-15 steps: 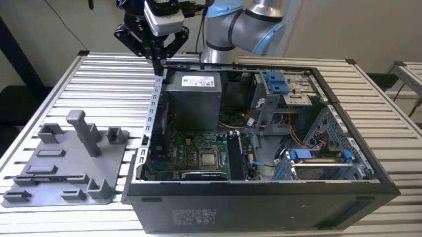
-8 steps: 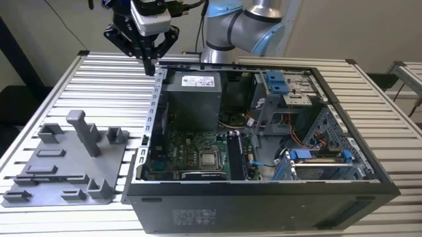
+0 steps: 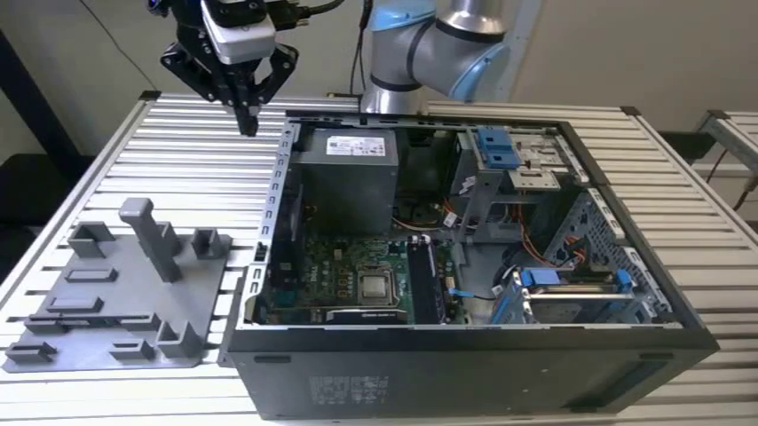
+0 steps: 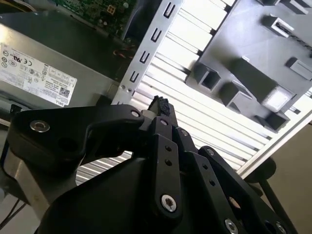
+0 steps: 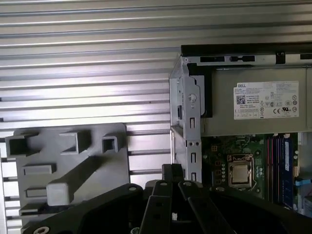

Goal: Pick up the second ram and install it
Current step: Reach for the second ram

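My gripper [image 3: 248, 120] hangs high over the slatted table, off the open computer case's [image 3: 474, 355] far corner on the exterior view's left. Its black fingers meet at one tip with nothing between them, and both wrist views show that tip [image 4: 160, 105] [image 5: 171, 170]. A long dark memory stick [image 3: 423, 282] stands on edge in the motherboard slots beside the processor [image 3: 376, 286], also seen in the first wrist view [image 5: 279, 165]. I cannot tell whether this is the second ram. The gripper is well apart from it.
A grey fixture plate [image 3: 119, 311] with upright posts lies on the table to the exterior view's left of the case. Inside the case are the grey power supply [image 3: 343, 182] and blue drive brackets [image 3: 498, 146]. The arm's base [image 3: 427, 53] stands behind the case.
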Available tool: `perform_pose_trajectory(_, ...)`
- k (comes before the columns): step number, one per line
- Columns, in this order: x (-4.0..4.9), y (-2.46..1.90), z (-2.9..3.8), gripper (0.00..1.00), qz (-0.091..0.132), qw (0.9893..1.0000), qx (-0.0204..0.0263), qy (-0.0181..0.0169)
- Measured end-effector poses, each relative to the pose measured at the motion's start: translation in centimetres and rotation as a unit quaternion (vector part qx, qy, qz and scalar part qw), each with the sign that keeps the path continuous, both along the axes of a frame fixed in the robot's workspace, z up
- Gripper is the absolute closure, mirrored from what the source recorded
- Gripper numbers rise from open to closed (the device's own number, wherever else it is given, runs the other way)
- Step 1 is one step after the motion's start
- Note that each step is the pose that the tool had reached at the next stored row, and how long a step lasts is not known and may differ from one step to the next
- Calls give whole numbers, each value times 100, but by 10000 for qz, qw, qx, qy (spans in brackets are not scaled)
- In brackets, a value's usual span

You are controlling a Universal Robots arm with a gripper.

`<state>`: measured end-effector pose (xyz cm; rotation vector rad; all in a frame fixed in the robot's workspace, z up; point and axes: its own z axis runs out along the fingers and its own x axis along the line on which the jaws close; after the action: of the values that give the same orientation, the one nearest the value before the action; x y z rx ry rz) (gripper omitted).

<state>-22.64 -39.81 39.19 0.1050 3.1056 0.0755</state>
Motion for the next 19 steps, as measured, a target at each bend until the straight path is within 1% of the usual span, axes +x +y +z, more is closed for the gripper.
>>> perform_pose_trajectory(13, -342, 0, 0, 89, 0, 10000, 0, 0)
perform_pose_trajectory(19, -520, 0, 0, 89, 0, 10000, 0, 0)
